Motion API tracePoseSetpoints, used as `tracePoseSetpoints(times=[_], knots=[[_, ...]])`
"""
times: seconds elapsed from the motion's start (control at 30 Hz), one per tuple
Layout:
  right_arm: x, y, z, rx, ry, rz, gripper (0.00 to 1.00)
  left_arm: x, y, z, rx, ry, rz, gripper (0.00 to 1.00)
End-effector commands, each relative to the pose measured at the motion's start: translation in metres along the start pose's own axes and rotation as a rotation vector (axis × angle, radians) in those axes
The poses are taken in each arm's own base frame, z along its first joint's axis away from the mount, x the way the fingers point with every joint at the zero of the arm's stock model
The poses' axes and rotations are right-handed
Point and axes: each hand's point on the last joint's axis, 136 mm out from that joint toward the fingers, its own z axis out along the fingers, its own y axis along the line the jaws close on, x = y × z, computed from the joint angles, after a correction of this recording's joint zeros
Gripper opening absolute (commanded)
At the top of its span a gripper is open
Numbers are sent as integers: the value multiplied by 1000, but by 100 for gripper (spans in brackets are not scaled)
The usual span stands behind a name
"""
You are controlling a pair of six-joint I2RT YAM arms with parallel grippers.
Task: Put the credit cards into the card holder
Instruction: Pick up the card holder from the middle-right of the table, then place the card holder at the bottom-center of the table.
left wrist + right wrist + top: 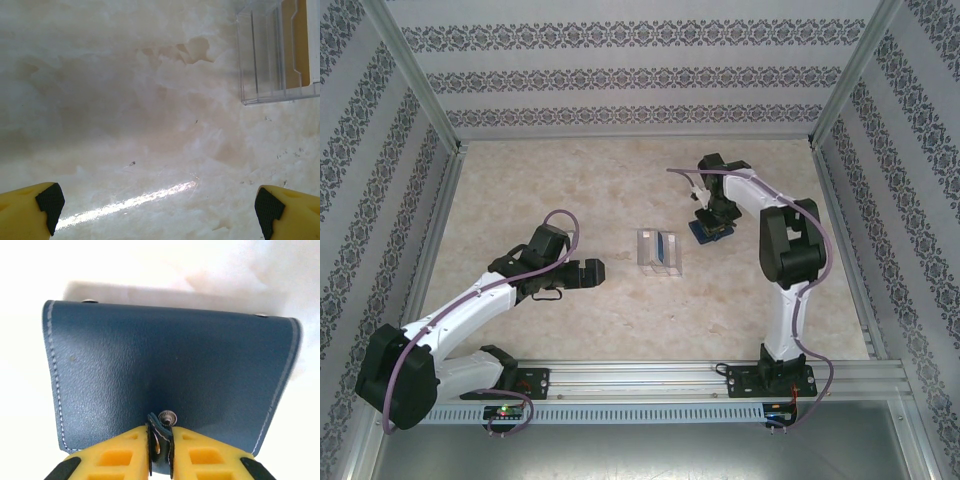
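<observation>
Right hand [160, 452] pinches the snap tab [161, 439] of the card holder [170, 360], lower centre, presumably to open it (left hand [157, 202] hangs wide open).

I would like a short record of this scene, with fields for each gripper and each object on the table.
left gripper: open, above bare table
right gripper: closed on snap tab
card holder: dark blue, lying on table under right gripper
clear plastic piece: mid-table, between the arms, untouched
</observation>
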Motion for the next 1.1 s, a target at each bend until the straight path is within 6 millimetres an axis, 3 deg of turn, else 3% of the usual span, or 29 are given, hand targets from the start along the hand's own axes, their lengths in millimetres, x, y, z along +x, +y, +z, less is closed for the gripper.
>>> tracePoseSetpoints(times=[0.0,0.13,0.27,0.37,0.53,0.6,0.8,0.83,0.93,1.07], knots=[[-10,4,-46,28,-158,24,15,-3,-9,-1,37,-30,0,100],[1,19,-78,10,-253,36,14,-5,-24,-1,112,-31,4,100],[24,33,-91,32,-235,14,15,-10,-35,0,170,-43,13,100],[47,39,-88,30,-181,66,15,-11,-41,1,188,-28,23,100],[86,77,-67,-116,-152,155,14,-12,-43,8,198,-30,25,100],[96,81,-72,-145,-185,166,12,-10,-42,10,193,-27,28,100],[110,100,-114,-258,-280,121,11,-9,-49,13,209,-2,41,100],[114,108,-117,-296,-270,109,11,-9,-49,13,207,-6,47,100],[121,136,-126,-385,-288,29,9,-6,-48,15,222,-14,47,86],[116,176,-148,-451,-364,-154,8,5,-44,20,246,-7,-3,86]])
